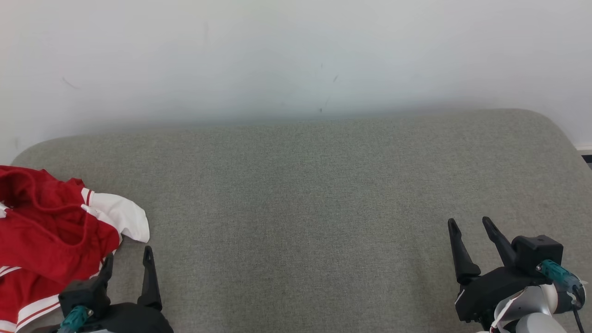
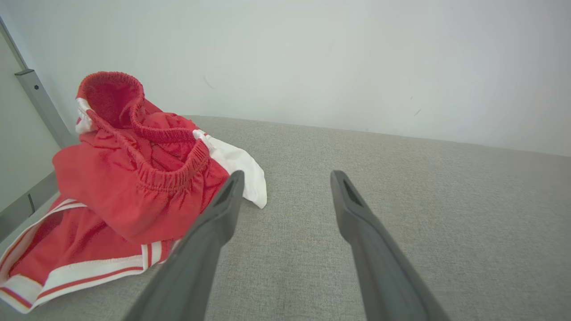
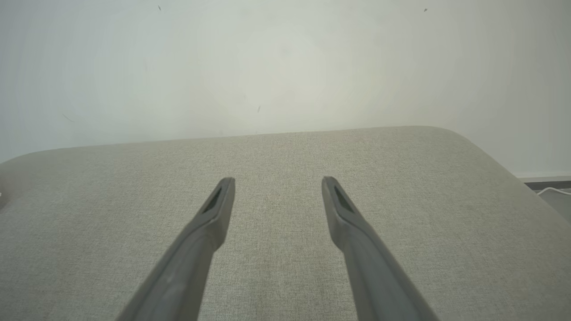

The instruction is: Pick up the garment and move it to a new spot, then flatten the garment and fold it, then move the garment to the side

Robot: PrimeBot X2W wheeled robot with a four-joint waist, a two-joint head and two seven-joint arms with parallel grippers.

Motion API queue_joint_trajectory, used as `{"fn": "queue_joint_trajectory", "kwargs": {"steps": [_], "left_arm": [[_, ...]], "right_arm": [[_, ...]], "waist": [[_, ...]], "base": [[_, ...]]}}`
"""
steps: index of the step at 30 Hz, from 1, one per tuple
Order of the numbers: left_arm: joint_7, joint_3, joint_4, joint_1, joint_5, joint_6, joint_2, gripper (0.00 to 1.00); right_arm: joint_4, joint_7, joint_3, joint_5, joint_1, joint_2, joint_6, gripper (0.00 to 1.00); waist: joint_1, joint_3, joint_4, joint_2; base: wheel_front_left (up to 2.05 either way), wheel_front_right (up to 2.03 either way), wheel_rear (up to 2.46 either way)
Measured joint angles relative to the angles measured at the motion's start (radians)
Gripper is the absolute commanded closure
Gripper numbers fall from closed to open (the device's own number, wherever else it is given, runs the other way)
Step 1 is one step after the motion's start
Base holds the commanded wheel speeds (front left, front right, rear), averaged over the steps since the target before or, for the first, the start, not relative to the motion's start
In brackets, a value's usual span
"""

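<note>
The garment [image 1: 51, 236] is a pair of red shorts with white stripes and a white panel, crumpled in a heap at the left end of the grey cushioned surface [image 1: 300, 194]. In the left wrist view the garment [image 2: 134, 183] shows its elastic waistband standing up. My left gripper [image 1: 128, 260] is open just right of the heap's near edge, nothing between its fingers; the same left gripper [image 2: 287, 176] has one finger [image 2: 209, 240] in front of the red fabric. Far off at the lower right, my right gripper [image 1: 469, 224] stands open over bare fabric, as does the right gripper [image 3: 277, 180] in its own view.
A pale wall [image 1: 296, 55] rises right behind the cushioned surface. A metal frame post [image 2: 40, 104] stands at the left beyond the garment. The surface's right corner is rounded, with floor and a white cable [image 3: 553, 191] past it.
</note>
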Motion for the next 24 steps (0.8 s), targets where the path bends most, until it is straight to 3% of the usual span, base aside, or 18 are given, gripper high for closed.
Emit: {"fn": "queue_joint_trajectory", "kwargs": {"steps": [11,24], "left_arm": [[0.013,-0.002,-0.052,0.000,0.178,0.026,0.002,0.00],[0.034,0.008,-0.075,0.021,0.191,0.026,0.002,0.00]], "right_arm": [[-0.047,-0.002,0.007,-0.150,0.000,-0.007,-0.026,0.00],[-0.061,-0.001,-0.034,-0.152,0.003,0.007,-0.026,0.00]], "waist": [[0.0000,0.000,0.000,0.0000],[0.0000,-0.001,0.000,0.0000]], "base": [[0.00,0.00,0.00],[0.00,0.00,0.00]]}}
